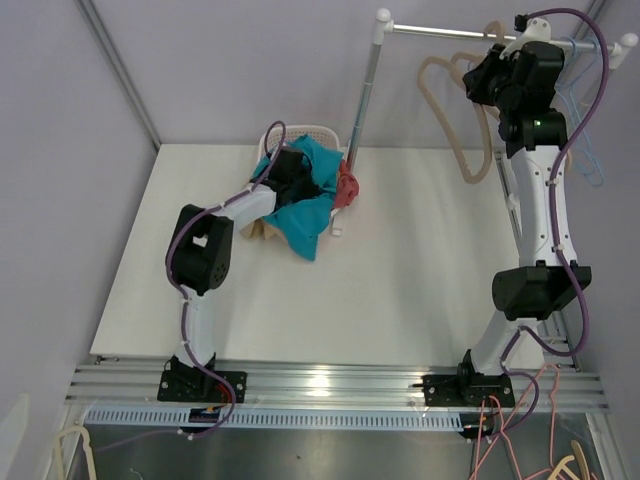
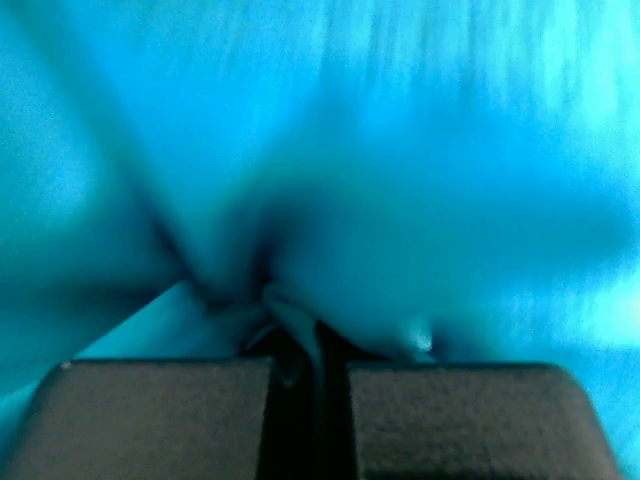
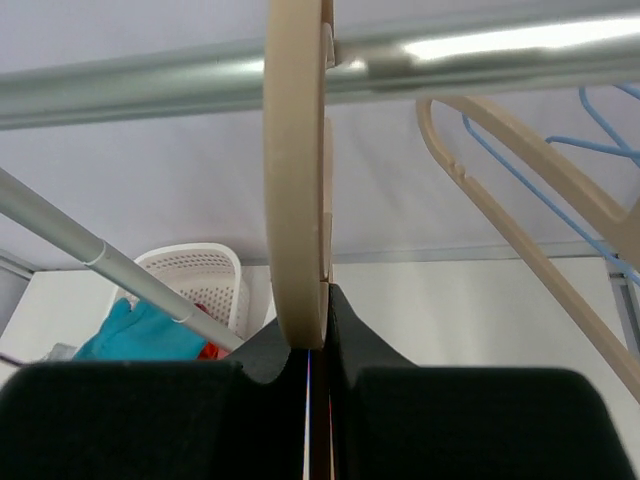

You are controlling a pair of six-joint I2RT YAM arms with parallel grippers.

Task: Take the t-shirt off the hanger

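Left pincer (image 2: 310, 372) clamped on t-shirt (image 2: 400, 200) (draped over basket (image 1: 310, 131) rim) | right pincer (image 3: 318, 340) clamped on hanger (image 3: 295, 200) hooked over rail (image 3: 150, 92)

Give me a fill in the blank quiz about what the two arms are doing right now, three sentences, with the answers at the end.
1. The left gripper is shut on a fold of the teal ___.
2. The right gripper is shut on a ___ hanger that hooks over the metal rail.
3. The thin wire hangers further along that rail are ___.

Missing words: t-shirt; beige; blue.
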